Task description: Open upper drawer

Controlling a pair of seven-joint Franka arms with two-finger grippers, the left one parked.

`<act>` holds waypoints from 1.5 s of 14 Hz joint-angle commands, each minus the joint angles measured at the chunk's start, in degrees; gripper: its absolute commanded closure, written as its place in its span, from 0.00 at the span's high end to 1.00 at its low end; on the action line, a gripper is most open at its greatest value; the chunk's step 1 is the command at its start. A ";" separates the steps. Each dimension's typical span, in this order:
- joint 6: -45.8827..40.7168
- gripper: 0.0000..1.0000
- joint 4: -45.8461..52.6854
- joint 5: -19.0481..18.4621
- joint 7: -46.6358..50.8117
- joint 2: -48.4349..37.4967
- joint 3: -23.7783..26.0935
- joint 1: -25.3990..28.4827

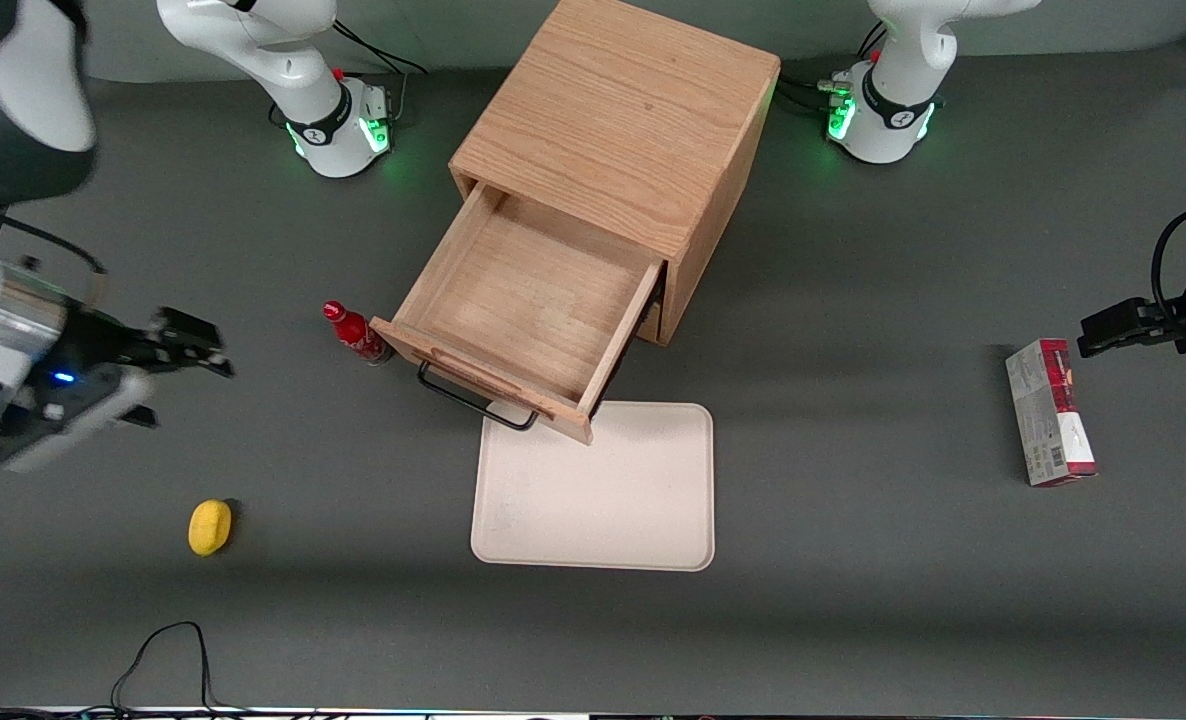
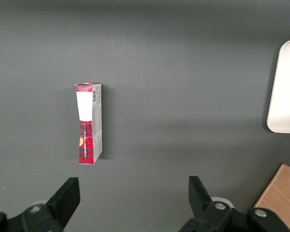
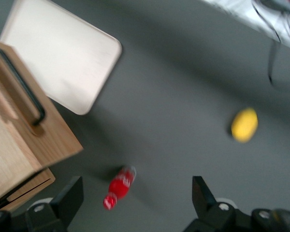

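Note:
The upper drawer [image 1: 528, 300] of the oak cabinet [image 1: 623, 110] stands pulled far out, and its bare wooden inside shows. Its thin black bar handle [image 1: 473, 398] hangs on the drawer front, facing the front camera. The drawer [image 3: 19, 145] and handle [image 3: 21, 89] also show in the right wrist view. My right gripper [image 1: 203, 348] is open and empty. It hovers above the table toward the working arm's end, well apart from the drawer. In the wrist view the gripper [image 3: 135, 191] has its fingers spread wide over the table near a red bottle.
A red bottle [image 1: 356, 333] stands beside the drawer front, between it and my gripper. A white tray [image 1: 603, 490] lies in front of the drawer. A yellow object [image 1: 209, 526] lies nearer the camera than my gripper. A red-and-white box [image 1: 1050, 412] lies toward the parked arm's end.

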 commanded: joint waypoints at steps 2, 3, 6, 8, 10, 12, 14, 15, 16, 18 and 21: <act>2.49 1.00 -18.84 -3.12 14.89 -14.35 -2.52 1.13; 2.32 1.00 -21.65 -3.66 18.57 -17.42 -2.52 1.13; 1.71 1.00 -26.07 -7.00 23.26 -24.21 -2.08 1.21; 0.91 1.00 -25.63 -7.36 23.52 -24.48 -1.82 1.30; 0.74 1.00 -24.84 -10.69 23.44 -24.39 -0.59 1.65; -0.06 1.00 -24.66 -10.53 23.00 -24.39 -0.67 1.74; 0.03 1.00 -24.58 -10.52 27.36 -24.31 0.55 2.09; 0.03 1.00 -24.58 -10.52 29.22 -24.13 0.64 2.09; 0.03 1.00 -24.40 -10.44 29.32 -23.87 0.64 2.09; -0.06 1.00 -23.70 -10.18 29.24 -23.08 0.21 1.92; -0.14 1.00 -22.56 -9.82 28.98 -22.11 0.12 2.00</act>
